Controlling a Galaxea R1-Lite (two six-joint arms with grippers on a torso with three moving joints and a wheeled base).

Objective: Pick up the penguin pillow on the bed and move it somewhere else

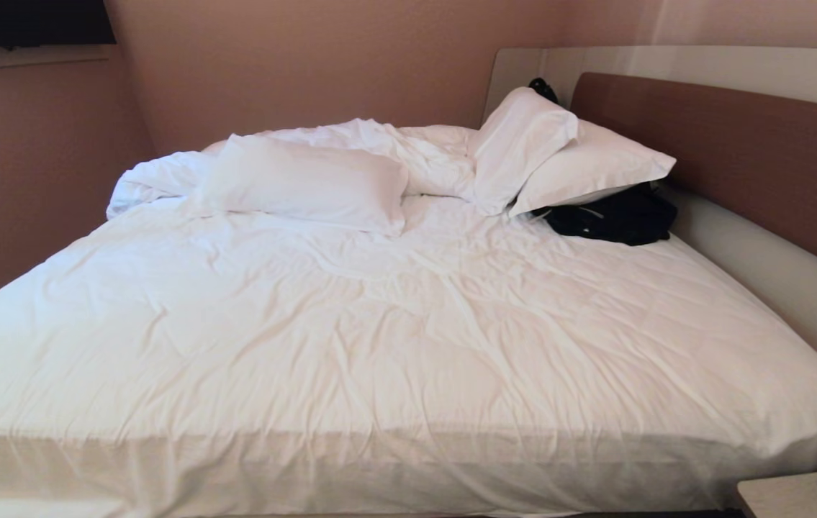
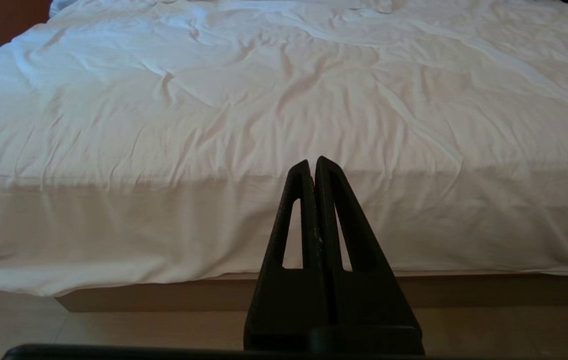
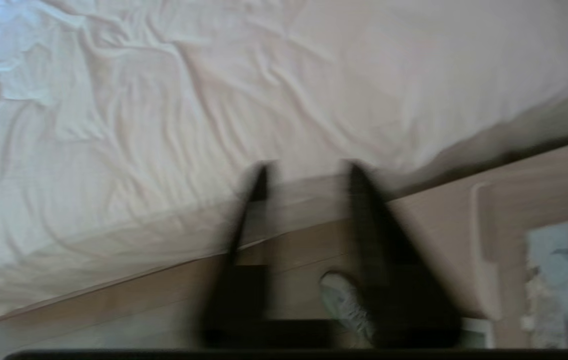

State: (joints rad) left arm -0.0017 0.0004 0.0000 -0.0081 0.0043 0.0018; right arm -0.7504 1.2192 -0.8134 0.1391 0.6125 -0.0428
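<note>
Head view, left to right:
- bed fills most of it, rumpled white cover, no arm in view here
- far left: one plain white pillow lying flat, with the bunched duvet just behind it
- right of that: two more white pillows propped together, tilted against the headboard
- black bundle tucked under the lower of those two (bag or clothing, can't tell), touching it
- bottom right corner: the edge of a wooden nightstand, just beside the bed

Grippers:
- left gripper: fingers pressed flat together, nothing between them. It hangs low in front of the bed's near side, above the floor, pointing at the hanging edge of the cover.
- right gripper: fingers stand apart with a clear gap, gripping nothing. It sits over the strip of floor between bed edge and nightstand, tips aimed at the bed edge.
- small pale grey object on the floor under it (can't identify).

Task item: penguin pillow is off the bed. It shows only in the right wrist view, as a light blue patch with dark marks lying on the nightstand top, apart from the right gripper.
</note>
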